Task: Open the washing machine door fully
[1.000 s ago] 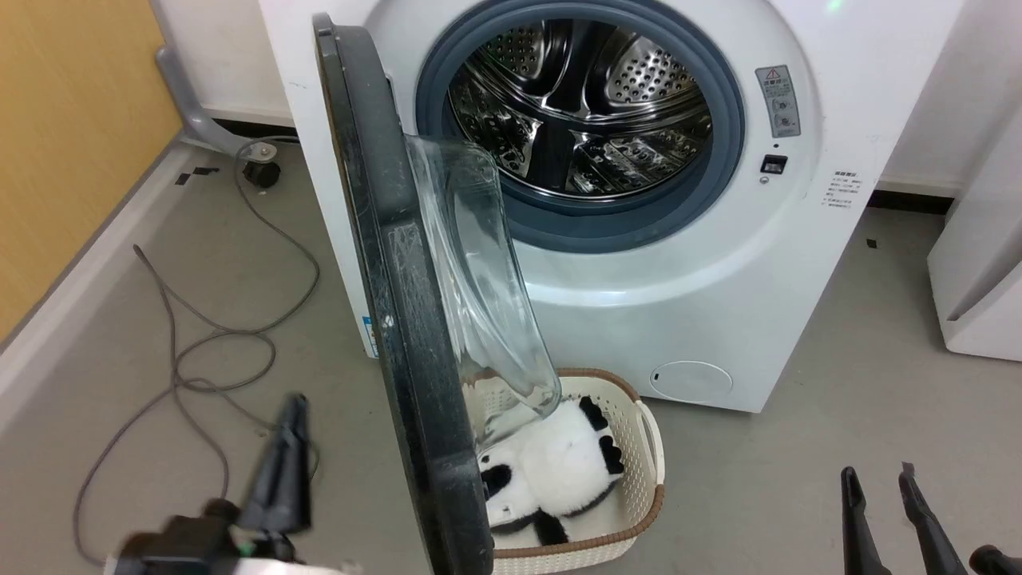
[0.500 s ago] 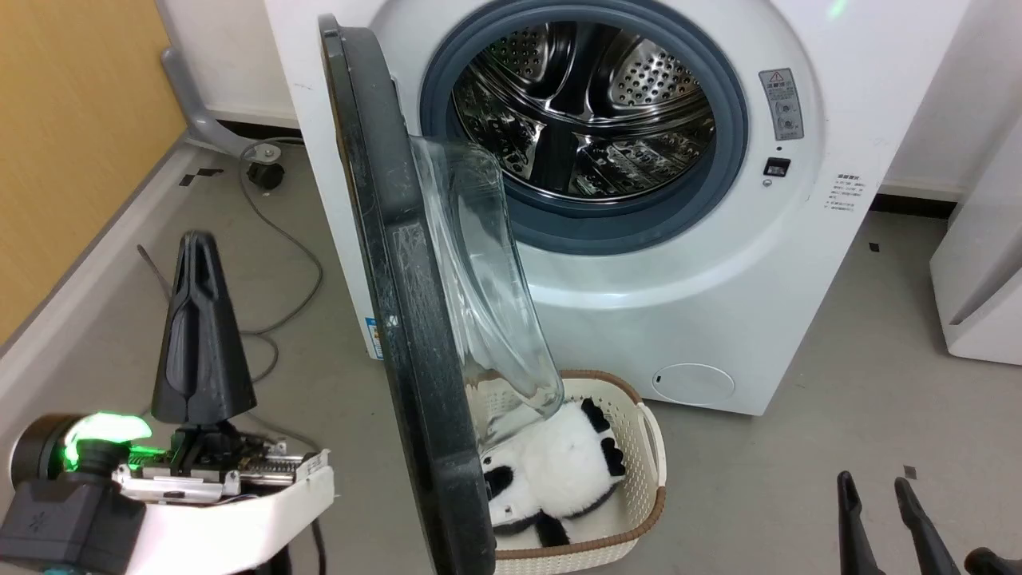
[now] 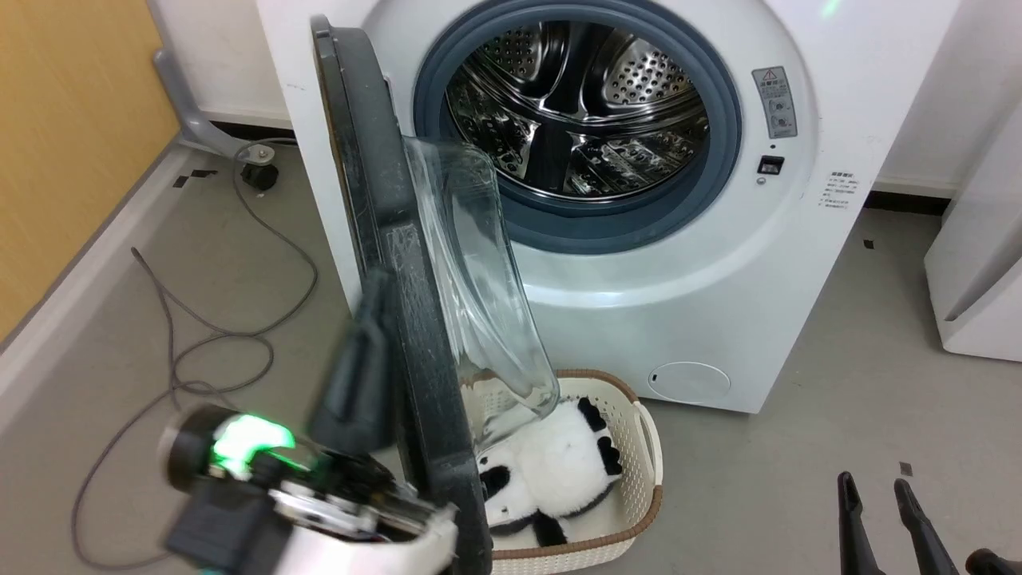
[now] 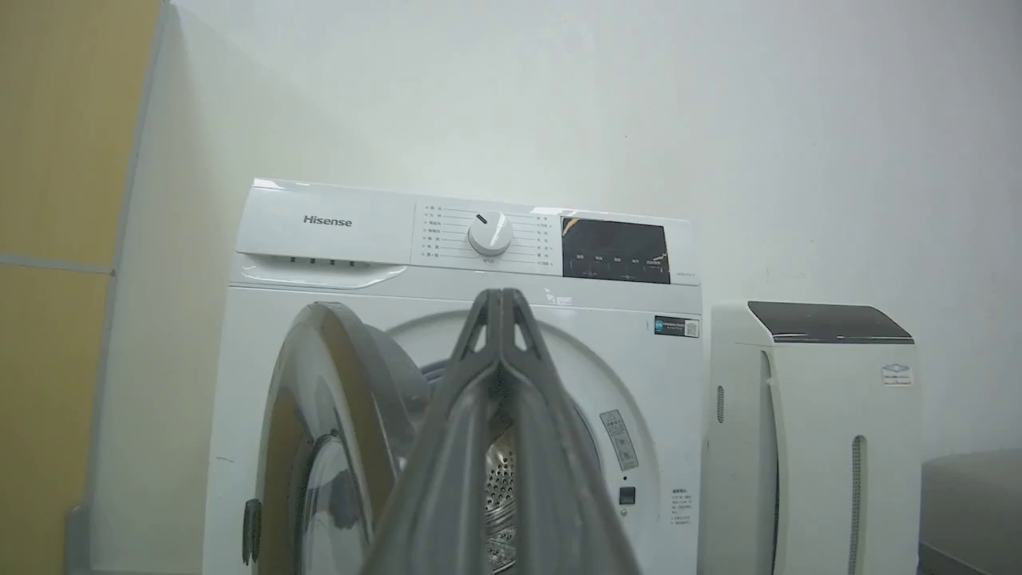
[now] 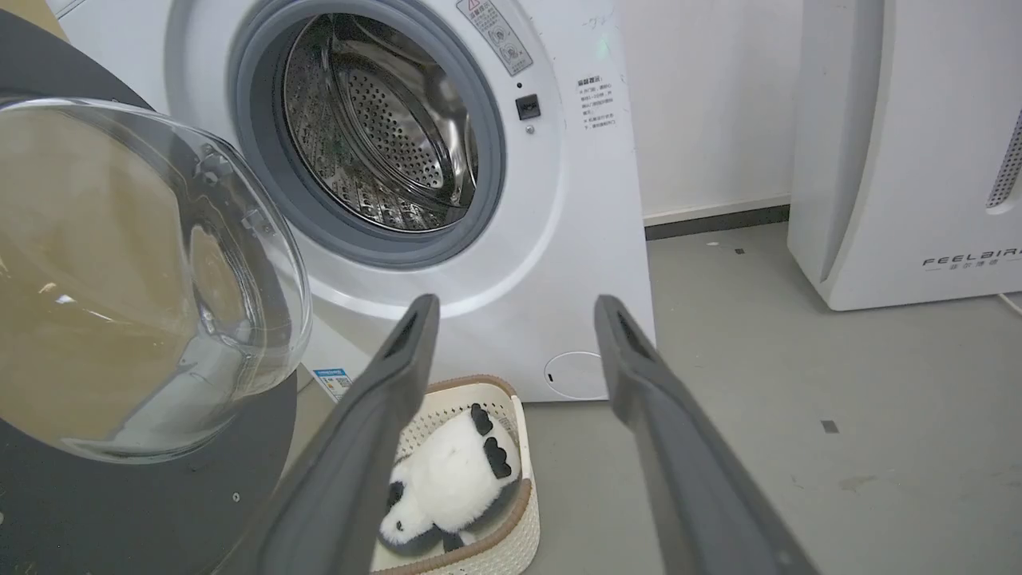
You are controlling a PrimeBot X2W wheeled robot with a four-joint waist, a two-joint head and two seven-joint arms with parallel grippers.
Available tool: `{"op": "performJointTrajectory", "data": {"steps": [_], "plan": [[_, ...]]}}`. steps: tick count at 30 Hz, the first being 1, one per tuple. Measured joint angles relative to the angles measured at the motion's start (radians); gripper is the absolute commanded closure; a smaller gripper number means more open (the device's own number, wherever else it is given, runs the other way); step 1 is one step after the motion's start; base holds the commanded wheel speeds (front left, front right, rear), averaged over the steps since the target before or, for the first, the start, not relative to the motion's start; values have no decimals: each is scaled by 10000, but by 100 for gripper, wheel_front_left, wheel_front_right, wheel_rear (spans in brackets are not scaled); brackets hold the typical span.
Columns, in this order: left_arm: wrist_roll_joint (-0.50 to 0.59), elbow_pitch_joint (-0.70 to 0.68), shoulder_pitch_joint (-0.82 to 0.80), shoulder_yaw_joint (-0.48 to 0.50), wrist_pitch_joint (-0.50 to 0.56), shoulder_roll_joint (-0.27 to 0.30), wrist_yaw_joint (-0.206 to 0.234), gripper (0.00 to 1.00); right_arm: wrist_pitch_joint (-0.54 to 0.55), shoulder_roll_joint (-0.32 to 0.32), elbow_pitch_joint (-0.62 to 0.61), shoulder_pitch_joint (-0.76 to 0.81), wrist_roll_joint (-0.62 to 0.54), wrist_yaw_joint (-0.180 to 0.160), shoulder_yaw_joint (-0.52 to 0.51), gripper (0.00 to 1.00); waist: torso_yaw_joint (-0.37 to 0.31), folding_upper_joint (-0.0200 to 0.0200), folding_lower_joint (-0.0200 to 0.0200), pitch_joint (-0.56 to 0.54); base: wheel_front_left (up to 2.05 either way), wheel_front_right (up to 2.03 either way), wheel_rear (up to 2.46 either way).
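Left gripper (image 3: 372, 299) is blurred in the head view. Its jaws are clenched tip to tip, as the left wrist view (image 4: 501, 307) also shows. It sits against the outer, left-hand face of the washing machine door (image 3: 399, 263), about halfway down the rim. Touching or just beside: cannot tell through the blur.

The door stands edge-on to the head camera, swung out from its hinge on the left of the washing machine (image 3: 679, 303), roughly square to the front. Its glass bowl (image 3: 479, 295) bulges right, toward the open drum (image 3: 575, 104).

Right gripper (image 3: 873, 483) is at the lower right corner of the head view, jaws released with a wide gap. It is over bare floor, well apart from the door on its inner side.

Surroundings, left to right:
- yellow wall panel (image 3: 72, 120) along the floor's left edge
- grey cable (image 3: 176, 351) looping on the floor between the panel and the door
- white basket (image 3: 647, 447) holding a panda plush (image 3: 551, 463), on the floor at the machine's foot, under the glass bowl
- white appliance (image 5: 902, 160) at the right, near the machine with a strip of floor between

Open room: the floor left of the door runs to the panel's skirting, crossed by the cable. Grey floor (image 3: 798, 479) lies open from the basket to the appliance.
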Motion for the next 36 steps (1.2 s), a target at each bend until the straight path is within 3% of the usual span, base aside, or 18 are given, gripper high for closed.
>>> {"op": "performJointTrajectory", "data": {"steps": [15,22,36], "plan": [[-29,1386,1257,-2013,767,35,-305,100,0,8,109,-12,90,0,-40,0,176,0,0,-4,0,0,0],[-4,2614,1471,-2052,1668,151,-54,100,0,10,127,-18,169,0,-19,0,285,0,0,-18,0,0,0],[-52,3039,1467,-1689,1682,316,290,100,-2,13,184,-17,226,0,96,0,811,0,0,14,0,0,0]]}}
